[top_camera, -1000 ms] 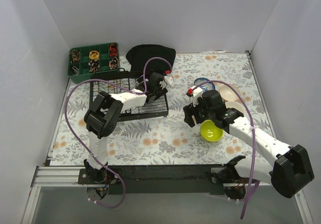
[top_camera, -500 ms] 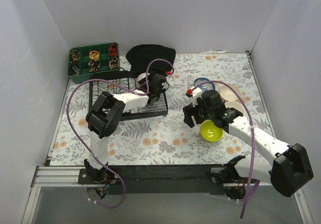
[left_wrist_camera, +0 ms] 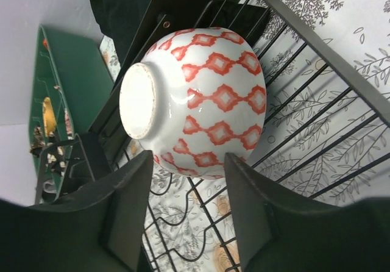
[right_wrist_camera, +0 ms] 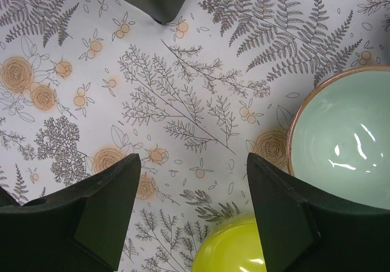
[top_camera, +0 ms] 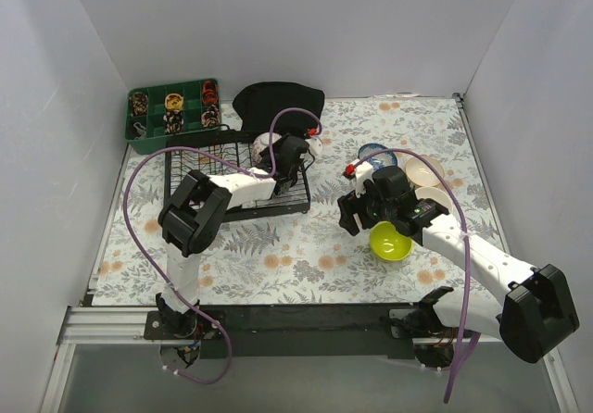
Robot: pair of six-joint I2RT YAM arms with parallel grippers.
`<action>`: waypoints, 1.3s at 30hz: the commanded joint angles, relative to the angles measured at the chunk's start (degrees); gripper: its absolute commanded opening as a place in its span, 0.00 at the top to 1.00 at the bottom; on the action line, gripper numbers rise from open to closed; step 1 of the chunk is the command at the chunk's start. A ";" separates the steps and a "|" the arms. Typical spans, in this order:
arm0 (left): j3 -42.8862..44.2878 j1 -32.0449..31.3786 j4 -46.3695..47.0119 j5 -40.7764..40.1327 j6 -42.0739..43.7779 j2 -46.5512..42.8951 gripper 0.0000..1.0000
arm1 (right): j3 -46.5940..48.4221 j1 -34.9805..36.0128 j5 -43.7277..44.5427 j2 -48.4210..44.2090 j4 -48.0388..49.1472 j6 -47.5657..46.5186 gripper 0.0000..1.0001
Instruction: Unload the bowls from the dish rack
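Observation:
A white bowl with a red-pink diamond pattern [left_wrist_camera: 201, 101] lies on its side in the black wire dish rack [left_wrist_camera: 317, 52], its base turned left. My left gripper [left_wrist_camera: 187, 162] is open, and its fingers straddle the bowl's lower edge. From above, that gripper [top_camera: 278, 156] is at the rack's [top_camera: 199, 168] back right, by the bowl [top_camera: 265, 141]. My right gripper [right_wrist_camera: 194, 168] stands open and holds nothing above the floral mat. A lime-green bowl [right_wrist_camera: 237, 250] sits just below it and a pale mint bowl [right_wrist_camera: 347, 144] to its right.
More bowls stand on the mat at the right: a blue one [top_camera: 372, 152] and a cream one [top_camera: 424, 172]. A green compartment tray [top_camera: 171, 109] and a black cloth [top_camera: 278, 103] lie behind the rack. White walls enclose the table.
My left gripper has stayed over the rack by the patterned bowl, and its jaws have narrowed. The right arm has barely moved.

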 commanded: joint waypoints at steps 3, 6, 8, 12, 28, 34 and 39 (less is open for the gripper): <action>0.34 0.53 1.14 0.78 -5.73 -5.62 0.62 | -0.01 0.01 -0.98 -0.26 1.82 -0.24 0.22; -0.01 0.53 0.43 1.22 -6.79 -6.06 0.68 | 0.08 0.01 -1.15 -0.08 1.90 -0.24 0.22; -0.19 0.53 0.34 0.96 -7.05 -6.41 0.73 | 0.17 0.01 -1.33 0.01 1.82 -0.15 0.22; 0.16 0.53 -0.18 1.40 -10.72 -7.90 0.71 | 0.08 0.01 -1.50 0.01 1.90 -0.15 0.22; 16.15 6.24 -20.65 8.68 -40.97 -5.80 0.24 | -0.62 0.01 -3.09 -1.49 1.82 0.55 0.22; 19.93 9.06 -24.53 13.61 -45.89 -2.11 0.23 | -1.15 0.01 -3.70 -2.37 1.82 0.82 0.22; 22.57 10.46 -26.02 16.42 -47.48 0.96 0.24 | -1.68 0.01 -3.70 -2.98 1.90 0.90 0.22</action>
